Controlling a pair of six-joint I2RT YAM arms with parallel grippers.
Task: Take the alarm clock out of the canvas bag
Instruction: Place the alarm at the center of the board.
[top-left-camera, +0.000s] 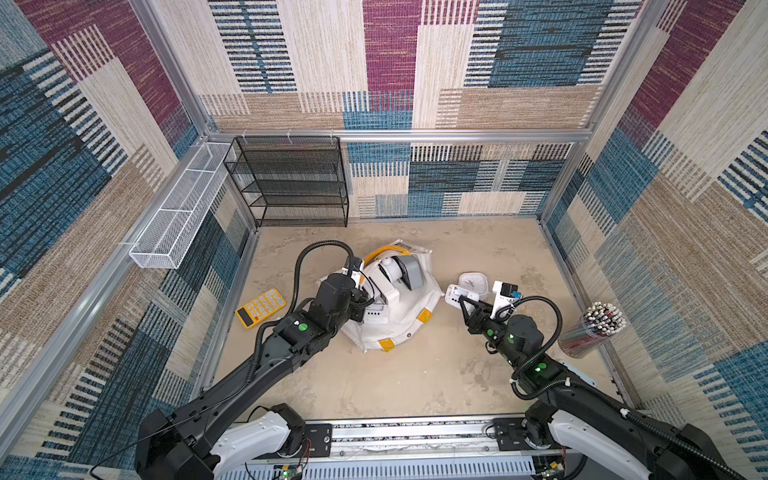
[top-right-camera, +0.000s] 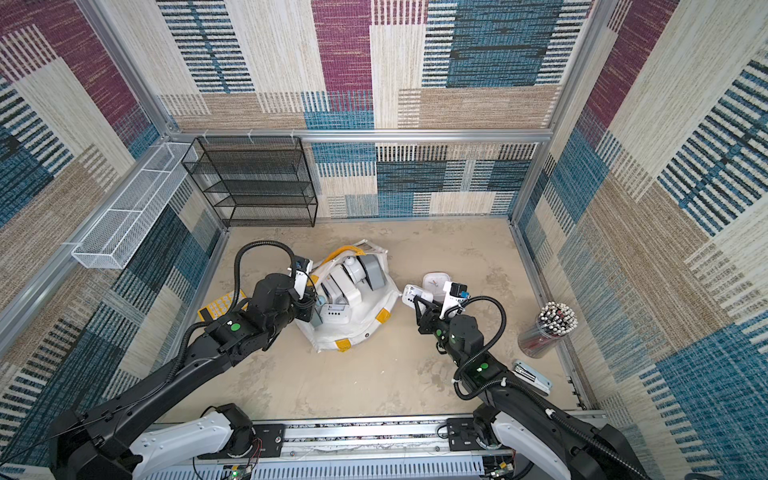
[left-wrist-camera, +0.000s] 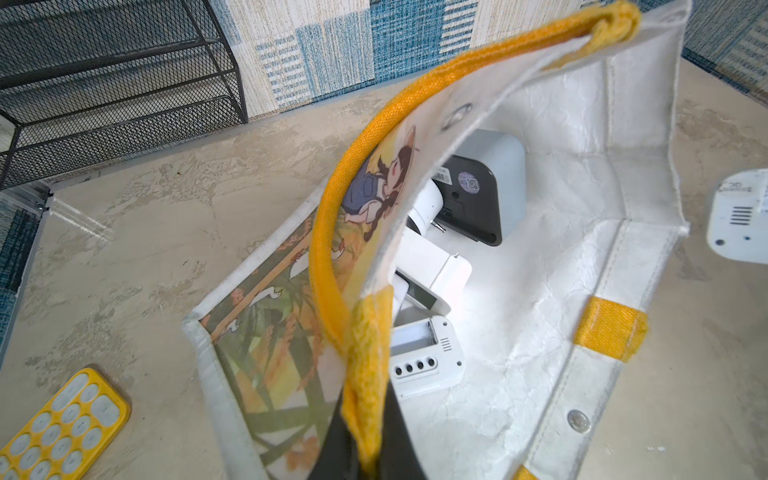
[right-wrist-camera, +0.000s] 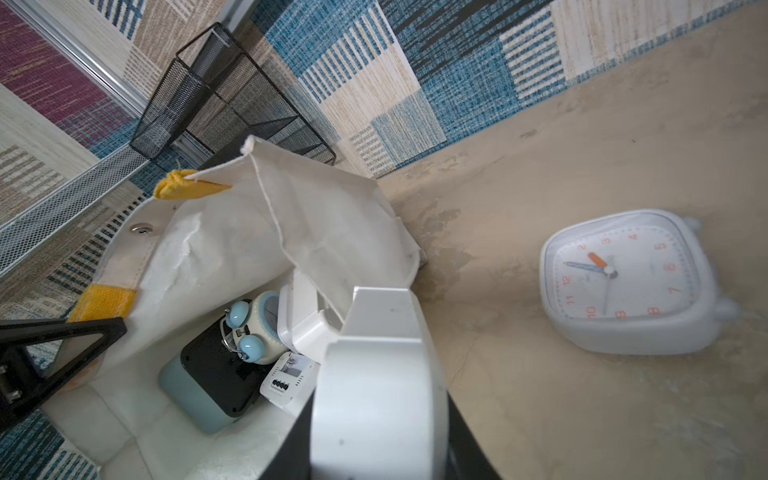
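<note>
Alarm clock (right-wrist-camera: 374, 374), smooth white plastic, sat clamped in the right gripper (top-left-camera: 461, 300), right of centre in both top views, just beside the canvas bag (top-left-camera: 411, 328). Left gripper (left-wrist-camera: 366, 446) was pinched shut on one woven yellow strap (left-wrist-camera: 328, 232). At least four boxy or round clocks (right-wrist-camera: 212, 374) lay inside the crinkled white bag. One square dial clock (top-left-camera: 471, 280) lay on the mottled beige tabletop (top-left-camera: 415, 386), between patchwork carpet walls (top-left-camera: 457, 62).

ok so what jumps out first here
The bag mid-table, its yellow handle pinched by the left tool, mouth open on a heap of clocks. Beside it the right tool grips a white clock, next to a dial clock lying on the table.
</note>
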